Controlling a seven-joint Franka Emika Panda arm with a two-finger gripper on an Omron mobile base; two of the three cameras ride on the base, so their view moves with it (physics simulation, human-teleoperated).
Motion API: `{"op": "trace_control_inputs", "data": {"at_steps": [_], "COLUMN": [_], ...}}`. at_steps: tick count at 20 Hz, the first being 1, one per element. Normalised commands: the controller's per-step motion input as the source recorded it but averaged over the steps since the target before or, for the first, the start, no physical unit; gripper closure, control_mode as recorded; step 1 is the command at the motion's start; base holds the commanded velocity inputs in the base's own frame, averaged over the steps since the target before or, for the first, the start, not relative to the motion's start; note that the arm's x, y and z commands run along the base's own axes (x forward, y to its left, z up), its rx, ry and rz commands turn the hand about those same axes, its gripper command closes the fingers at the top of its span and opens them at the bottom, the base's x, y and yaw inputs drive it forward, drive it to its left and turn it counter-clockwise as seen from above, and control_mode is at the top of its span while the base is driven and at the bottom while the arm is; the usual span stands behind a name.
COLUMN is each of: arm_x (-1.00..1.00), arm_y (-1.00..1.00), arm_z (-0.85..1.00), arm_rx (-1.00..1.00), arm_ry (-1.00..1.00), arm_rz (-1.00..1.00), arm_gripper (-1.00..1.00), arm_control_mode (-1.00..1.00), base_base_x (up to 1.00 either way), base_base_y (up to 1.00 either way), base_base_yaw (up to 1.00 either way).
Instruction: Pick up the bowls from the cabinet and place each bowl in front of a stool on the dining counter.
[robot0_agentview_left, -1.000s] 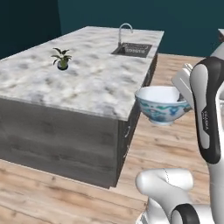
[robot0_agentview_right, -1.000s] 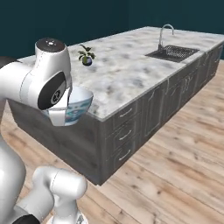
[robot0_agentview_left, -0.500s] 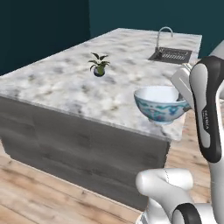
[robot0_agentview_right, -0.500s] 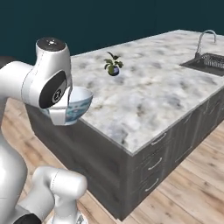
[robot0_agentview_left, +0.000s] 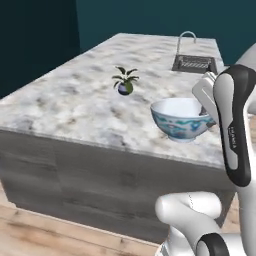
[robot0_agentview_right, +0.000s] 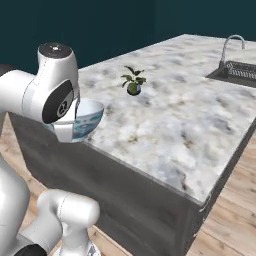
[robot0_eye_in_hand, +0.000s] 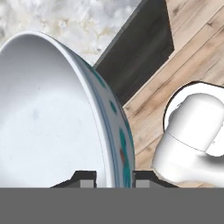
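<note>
My gripper (robot0_eye_in_hand: 113, 177) is shut on the rim of the white bowl with a blue floral pattern (robot0_agentview_left: 180, 122), one finger inside and one outside. The bowl (robot0_agentview_right: 86, 119) hangs upright in the air at the near edge of the dining counter (robot0_agentview_left: 75, 107), about level with its marble top. In the hand view the bowl (robot0_eye_in_hand: 52, 122) covers the left half, with the counter (robot0_eye_in_hand: 87, 22) top and its dark side beyond. The arm hides most of the hand in the right base view. The cabinet and the stools are out of view.
A small potted plant (robot0_agentview_left: 125, 82) stands mid-counter, also seen as the plant (robot0_agentview_right: 133, 82) from the right. The inset sink (robot0_agentview_left: 195, 63) with a faucet lies at the far end. Wooden floor (robot0_eye_in_hand: 192, 48) runs along the counter's dark base.
The whole picture has shifted as the base drove: the counter looms closer and the plant and sink sit further right. The bowl stays gripped the same way.
</note>
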Motion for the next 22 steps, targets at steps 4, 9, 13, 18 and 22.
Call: {"op": "trace_control_inputs", "data": {"at_steps": [4, 9, 13, 18, 22], "arm_x": [0.00, 0.00, 0.00, 0.00, 0.00], "arm_y": [0.00, 0.00, 0.00, 0.00, 0.00], "arm_z": [0.00, 0.00, 0.00, 0.00, 0.00], "arm_rx": [0.00, 0.00, 0.00, 0.00, 0.00], "arm_ry": [0.00, 0.00, 0.00, 0.00, 0.00], "arm_rz": [0.00, 0.00, 0.00, 0.00, 0.00], "arm_gripper": [1.00, 1.00, 1.00, 1.00, 1.00], "arm_control_mode": [1.00, 1.00, 1.00, 1.00, 1.00], "base_base_x": [0.11, 0.00, -0.04, -0.11, -0.11], "base_base_y": [1.00, 1.00, 1.00, 1.00, 1.00], "base_base_yaw": [-0.46, -0.43, -0.37, -0.33, -0.32]}}
